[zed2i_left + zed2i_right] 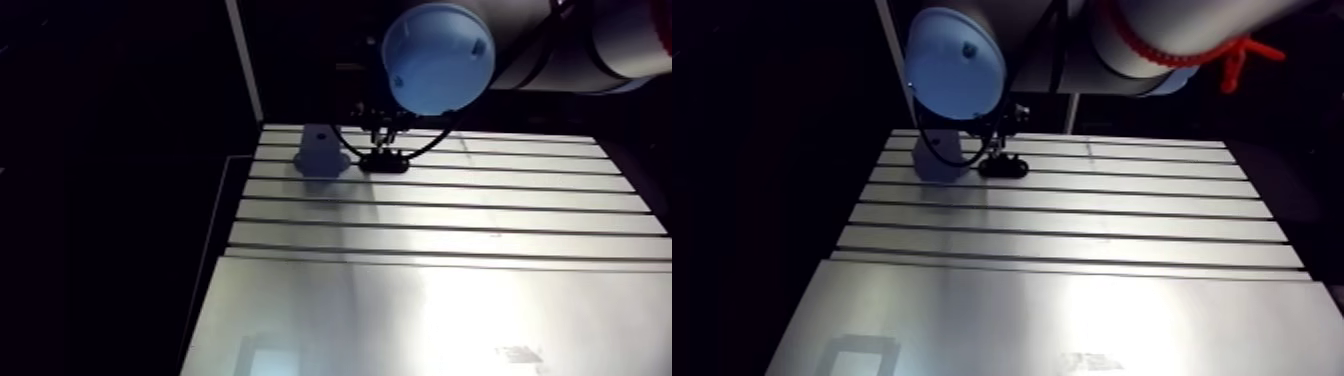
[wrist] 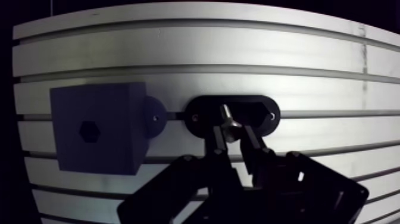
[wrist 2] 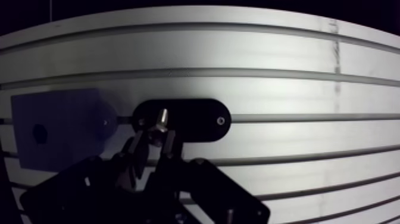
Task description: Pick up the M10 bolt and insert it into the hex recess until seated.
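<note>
M10 bolt (image 2: 228,118) is held clamped between the closed fingers (image 2: 215,139) of the gripper (image 2: 232,134), over the black oval holder (image 2: 262,110); its long axis seems aligned with them. The hex recess (image 2: 89,131) in the blue block (image 2: 119,149) is found just left.

Arm cam rides high and well back, looking down along the slotted counter (image 1: 450,300). Wrist cam's right up close, peering past the fingers (image 2: 215,140) at the bolt (image 2: 228,118). Both catch the same far-end slots, the black plate (image 2: 259,106) and the blue block (image 2: 98,128).
</note>
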`<state>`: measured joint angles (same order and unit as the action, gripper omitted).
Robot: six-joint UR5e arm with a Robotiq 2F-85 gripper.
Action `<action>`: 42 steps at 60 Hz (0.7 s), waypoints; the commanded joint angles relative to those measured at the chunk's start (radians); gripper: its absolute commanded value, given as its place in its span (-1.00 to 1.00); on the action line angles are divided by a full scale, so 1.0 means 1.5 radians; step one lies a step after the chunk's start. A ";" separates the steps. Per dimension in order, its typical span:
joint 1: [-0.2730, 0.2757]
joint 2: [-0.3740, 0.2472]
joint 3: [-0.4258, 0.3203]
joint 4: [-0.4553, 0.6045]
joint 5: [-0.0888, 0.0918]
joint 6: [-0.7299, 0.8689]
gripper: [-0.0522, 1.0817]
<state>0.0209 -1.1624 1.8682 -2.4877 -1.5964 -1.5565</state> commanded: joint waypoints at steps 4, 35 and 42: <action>-0.001 -0.020 0.000 0.002 0.000 -0.001 0.38; 0.000 -0.086 -0.043 0.083 0.001 -0.002 0.56; 0.001 -0.108 -0.065 0.128 0.004 -0.018 0.57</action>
<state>0.0190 -1.2773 1.8190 -2.3882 -1.5938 -1.5603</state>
